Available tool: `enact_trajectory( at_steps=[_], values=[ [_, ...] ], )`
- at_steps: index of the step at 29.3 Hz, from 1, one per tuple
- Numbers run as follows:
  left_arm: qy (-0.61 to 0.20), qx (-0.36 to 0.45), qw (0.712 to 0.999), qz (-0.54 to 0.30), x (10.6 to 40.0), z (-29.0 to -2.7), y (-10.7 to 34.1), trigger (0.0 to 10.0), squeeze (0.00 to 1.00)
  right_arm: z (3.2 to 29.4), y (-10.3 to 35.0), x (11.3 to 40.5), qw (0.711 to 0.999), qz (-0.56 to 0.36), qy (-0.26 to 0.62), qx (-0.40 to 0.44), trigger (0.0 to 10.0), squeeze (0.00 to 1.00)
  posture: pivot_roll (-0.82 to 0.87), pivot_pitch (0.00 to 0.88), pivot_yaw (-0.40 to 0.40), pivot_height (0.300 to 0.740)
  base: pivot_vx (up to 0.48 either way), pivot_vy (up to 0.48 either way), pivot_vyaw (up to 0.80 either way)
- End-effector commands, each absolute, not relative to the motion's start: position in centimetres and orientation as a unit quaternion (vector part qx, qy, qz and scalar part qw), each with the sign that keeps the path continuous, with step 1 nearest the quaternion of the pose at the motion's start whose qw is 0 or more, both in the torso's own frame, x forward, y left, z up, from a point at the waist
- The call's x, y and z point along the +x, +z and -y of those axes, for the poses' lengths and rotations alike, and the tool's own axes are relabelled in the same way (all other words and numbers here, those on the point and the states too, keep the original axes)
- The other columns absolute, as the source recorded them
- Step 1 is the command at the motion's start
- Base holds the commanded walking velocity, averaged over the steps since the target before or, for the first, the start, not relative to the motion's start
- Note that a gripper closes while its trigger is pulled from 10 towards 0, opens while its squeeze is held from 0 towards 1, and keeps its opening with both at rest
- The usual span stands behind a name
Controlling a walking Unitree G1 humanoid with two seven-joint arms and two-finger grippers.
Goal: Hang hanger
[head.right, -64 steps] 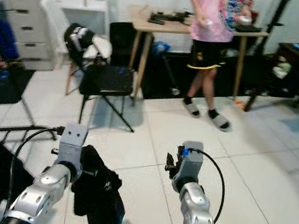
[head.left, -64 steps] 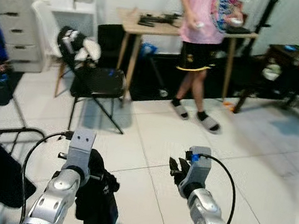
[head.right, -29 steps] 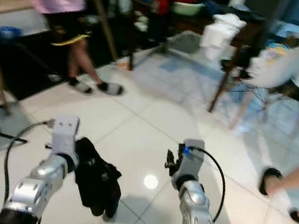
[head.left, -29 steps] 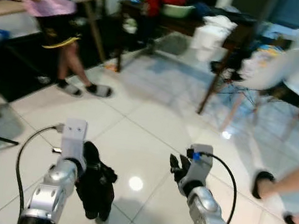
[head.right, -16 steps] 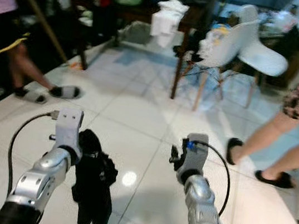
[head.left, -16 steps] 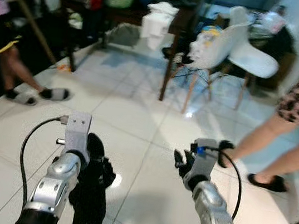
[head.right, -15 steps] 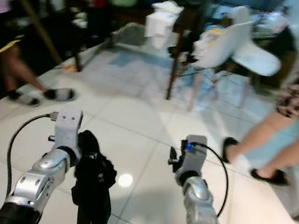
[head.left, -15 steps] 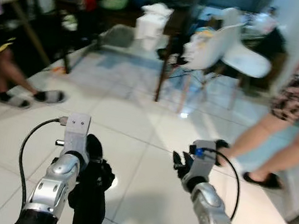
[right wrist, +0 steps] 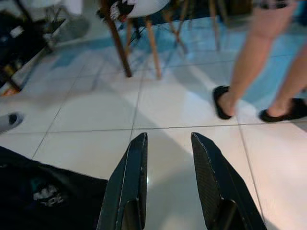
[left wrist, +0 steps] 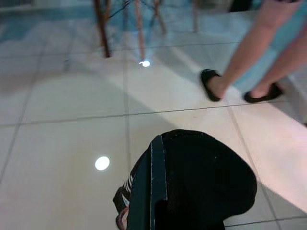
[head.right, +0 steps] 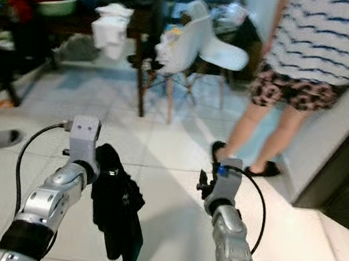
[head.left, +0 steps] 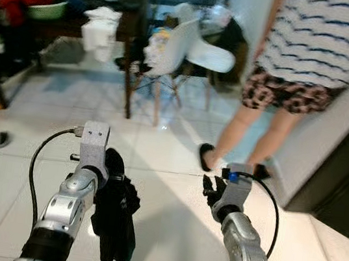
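A black garment (head.left: 115,217) hangs limp from my left gripper (head.left: 109,163), low at the left over the white tiled floor. The same garment (left wrist: 206,177) bulges beside one black finger (left wrist: 152,184) in the left wrist view, and the gripper is shut on it. I cannot make out a hanger inside the cloth. My right gripper (head.left: 212,188) is held out at the same height, a little to the right. Its two black fingers (right wrist: 134,182) stand apart with nothing between them.
A person in a striped top and patterned shorts (head.left: 299,90) stands close ahead on the right, in black slippers (head.left: 207,156). A white chair (head.left: 197,45) and a dark table (head.left: 60,18) piled with laundry stand behind. A dark doorway (head.left: 346,189) lies at the right.
The whole view has swung to the right as I turn. The striped-top person and the dark doorway have come further into view. Both arms hold the same pose, the garment still hanging from the left.
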State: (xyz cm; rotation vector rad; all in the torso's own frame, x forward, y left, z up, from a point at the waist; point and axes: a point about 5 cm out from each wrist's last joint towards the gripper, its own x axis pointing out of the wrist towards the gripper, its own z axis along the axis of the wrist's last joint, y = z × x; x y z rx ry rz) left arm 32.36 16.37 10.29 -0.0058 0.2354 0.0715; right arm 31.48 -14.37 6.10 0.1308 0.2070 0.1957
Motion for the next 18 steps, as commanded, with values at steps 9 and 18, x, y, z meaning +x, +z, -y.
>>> enact_trajectory(
  at_steps=[9, 18],
  values=[
    [0.048, 0.008, 0.996, -0.075, 31.3, -15.8, 10.6, 10.0, 0.0, 11.2, 6.8, 31.4, 0.968, -0.083, 0.224, 0.072, 10.0, 0.0, -0.01, 0.0, -0.059, 0.74, 0.0, 0.0, 0.0],
    [0.053, -0.007, 0.996, -0.067, 30.9, -15.8, 10.7, 10.0, 0.0, 10.7, 6.9, 31.5, 0.962, -0.081, 0.252, 0.062, 10.0, 0.0, -0.02, 0.0, -0.069, 0.74, 0.0, 0.0, 0.0]
  ],
)
